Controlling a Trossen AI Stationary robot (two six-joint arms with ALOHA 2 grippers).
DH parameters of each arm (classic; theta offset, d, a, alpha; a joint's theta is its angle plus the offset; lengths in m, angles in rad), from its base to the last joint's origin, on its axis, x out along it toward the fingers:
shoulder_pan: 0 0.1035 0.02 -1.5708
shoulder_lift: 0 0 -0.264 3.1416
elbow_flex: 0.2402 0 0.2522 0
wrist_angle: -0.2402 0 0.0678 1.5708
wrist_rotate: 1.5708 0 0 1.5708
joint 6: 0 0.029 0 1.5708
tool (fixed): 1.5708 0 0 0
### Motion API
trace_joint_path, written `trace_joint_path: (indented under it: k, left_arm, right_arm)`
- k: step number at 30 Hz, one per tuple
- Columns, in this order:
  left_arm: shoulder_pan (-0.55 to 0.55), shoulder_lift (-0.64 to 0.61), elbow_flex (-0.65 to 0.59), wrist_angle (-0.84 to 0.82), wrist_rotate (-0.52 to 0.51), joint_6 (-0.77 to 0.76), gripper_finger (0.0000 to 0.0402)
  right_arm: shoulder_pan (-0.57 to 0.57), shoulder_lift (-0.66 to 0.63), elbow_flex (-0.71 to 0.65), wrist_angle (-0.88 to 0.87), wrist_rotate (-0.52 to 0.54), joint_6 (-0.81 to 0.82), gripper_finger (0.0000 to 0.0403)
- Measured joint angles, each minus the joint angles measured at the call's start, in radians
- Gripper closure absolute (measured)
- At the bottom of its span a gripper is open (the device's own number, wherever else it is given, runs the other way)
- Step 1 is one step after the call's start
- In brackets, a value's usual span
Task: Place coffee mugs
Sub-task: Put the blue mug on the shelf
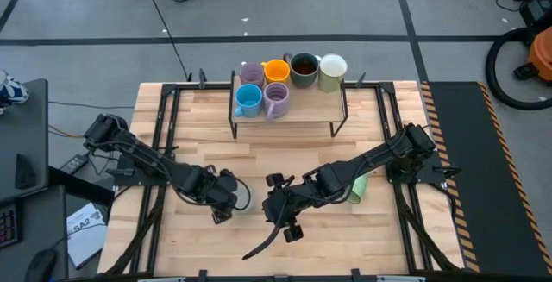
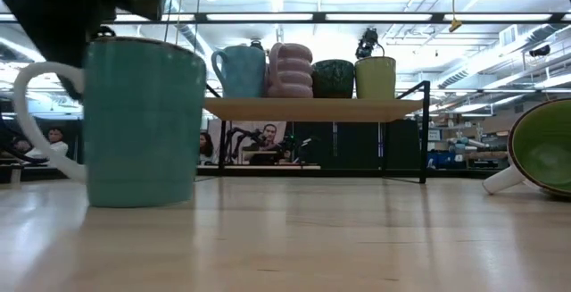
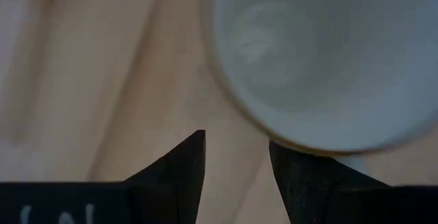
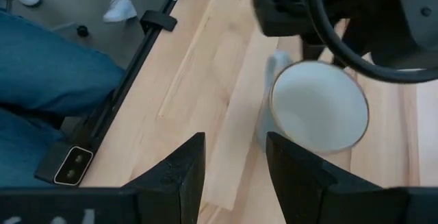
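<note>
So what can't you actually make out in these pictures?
Teal mug: in the high view, hidden under the left gripper.
Pale green mug: cut off by the low view's edge; half under the right arm in the high view.
Orange mug: hidden behind the lavender mug in the low view.
Left wrist view: teal mug blurred.

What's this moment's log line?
shelf: six mugs | teal mug: upright, under open left gripper | green mug: on side | right gripper: open

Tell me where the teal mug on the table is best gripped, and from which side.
The teal mug stands upright, mouth up, handle out to one side. Pinch the wall at the rim from straight above, one finger inside, one outside, away from the handle. The left gripper hangs just over it.
</note>
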Motion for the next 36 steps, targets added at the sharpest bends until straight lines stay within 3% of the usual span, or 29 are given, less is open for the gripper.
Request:
trace_joint_path:
  k: [7,28,36]
  left_arm:
    - [-0.019,0.000,0.000,0.159,0.006,0.005,0.0232]
    - [-0.015,-0.019,0.001,-0.011,0.036,0.060,0.0232]
    - [-0.015,-0.019,0.001,-0.061,0.031,0.060,0.0232]
  right_arm:
    - [0.000,0.000,0.000,0.000,0.000,0.008,0.0243]
    - [0.000,0.000,-0.002,0.111,0.082,-0.006,0.0243]
    - [-0.005,-0.001,-0.130,0.252,0.106,-0.030,0.0243]
